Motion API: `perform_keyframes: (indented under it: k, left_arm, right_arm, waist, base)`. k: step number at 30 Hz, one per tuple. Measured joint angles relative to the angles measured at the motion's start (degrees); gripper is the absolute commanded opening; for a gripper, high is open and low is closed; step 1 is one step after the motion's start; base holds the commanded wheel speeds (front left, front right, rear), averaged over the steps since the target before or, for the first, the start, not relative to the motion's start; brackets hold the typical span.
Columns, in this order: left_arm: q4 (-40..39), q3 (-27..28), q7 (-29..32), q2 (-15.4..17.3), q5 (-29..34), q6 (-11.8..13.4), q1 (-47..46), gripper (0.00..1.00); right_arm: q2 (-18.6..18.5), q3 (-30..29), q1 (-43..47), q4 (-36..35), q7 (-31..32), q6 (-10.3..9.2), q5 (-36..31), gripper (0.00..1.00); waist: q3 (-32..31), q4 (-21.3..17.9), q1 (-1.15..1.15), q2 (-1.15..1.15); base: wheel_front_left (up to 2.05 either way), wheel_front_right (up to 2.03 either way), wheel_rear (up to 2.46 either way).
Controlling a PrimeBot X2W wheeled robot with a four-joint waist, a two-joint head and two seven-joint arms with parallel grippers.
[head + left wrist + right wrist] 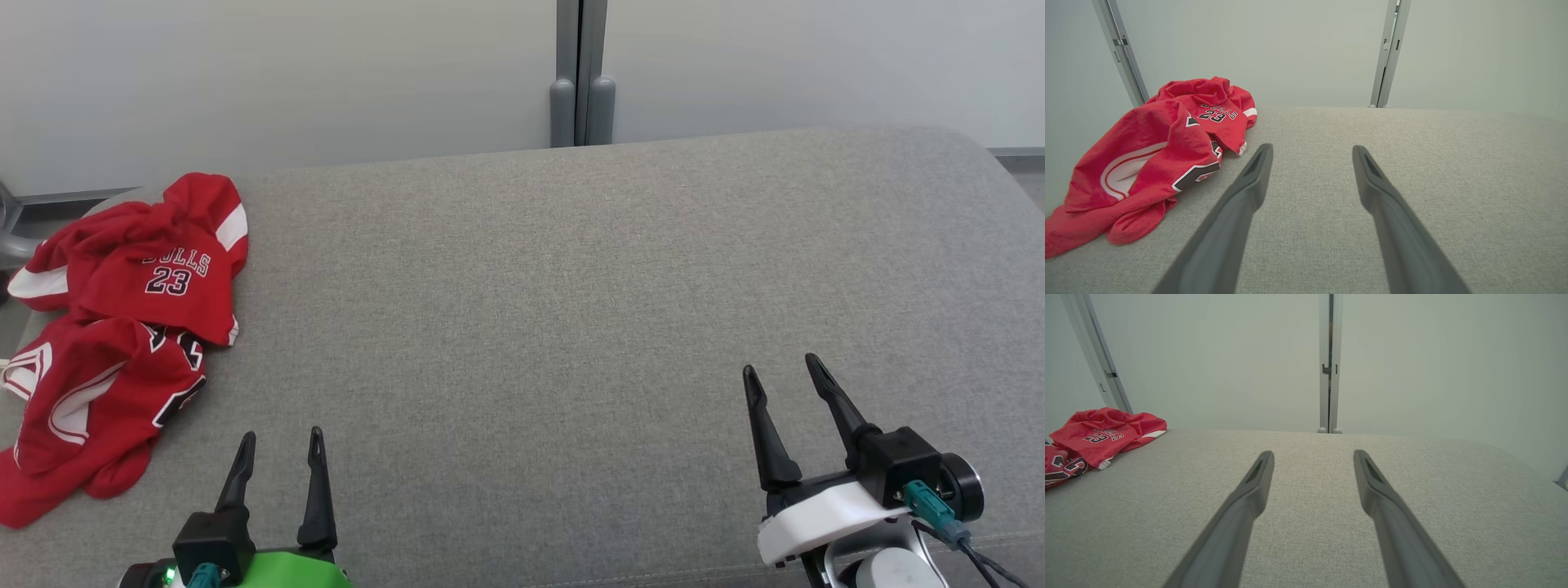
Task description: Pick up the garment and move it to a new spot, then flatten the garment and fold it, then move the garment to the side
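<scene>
Left fingers (317,490) and right fingers (763,433) gape wide, empty. The crumpled red fabric jersey (163,269), left of them, looks limp; I'd pinch a fold.

The head camera looked forward and down from high over the grey cushion (571,286), taking in its full width up to the pale wall (326,73). Each wrist camera sat low and close over the cushion, facing that wall almost level. All three views shared the red jersey (122,327) at the cushion's left end.
</scene>
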Motion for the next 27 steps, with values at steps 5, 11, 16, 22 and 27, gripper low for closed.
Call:
perform_keyframes:
  k: [5, 11, 16, 22, 27]
  left_arm:
    - [0.4, 0.0, 0.0, 0.0, -0.2, -0.2, 0.0, 1.0]
    - [0.5, 0.0, 0.0, 0.0, -0.3, -0.2, 0.0, 1.0]
    - [0.6, 0.0, 0.0, 0.0, -0.3, -0.1, 0.0, 1.0]
    - [0.6, 0.0, 0.0, 0.0, -0.3, -0.2, 0.0, 1.0]
    - [0.7, -0.2, 0.0, 0.0, -0.3, -0.2, -0.1, 1.0]
  right_arm:
    - [0.0, -0.3, 0.0, 0.2, 0.0, 0.0, 0.7, 1.0]
    - [0.0, -0.4, 0.0, 0.2, 0.0, 0.0, 0.8, 1.0]
    - [0.0, -0.3, -0.1, 0.2, 0.0, 0.0, 0.7, 1.0]
    - [0.0, -0.3, 0.0, 0.2, 0.0, 0.0, 0.7, 1.0]
    - [0.0, -0.5, 0.0, 0.0, 0.0, 0.0, 0.6, 1.0]
  waist:
    - [0.0, 0.0, 0.0, 0.0]
    - [0.0, 0.0, 0.0, 0.0]
    - [0.0, 0.0, 0.0, 0.0]
    - [-0.1, 0.1, 0.0, 0.0]
    - [-0.1, 0.5, 0.0, 0.0]
  base:
    - [0.0, 0.0, 0.0]
    - [0.0, 0.0, 0.0]
    - [0.0, 0.0, 0.0]
    - [0.0, 0.0, 0.0]
    - [0.0, 0.0, 0.0]
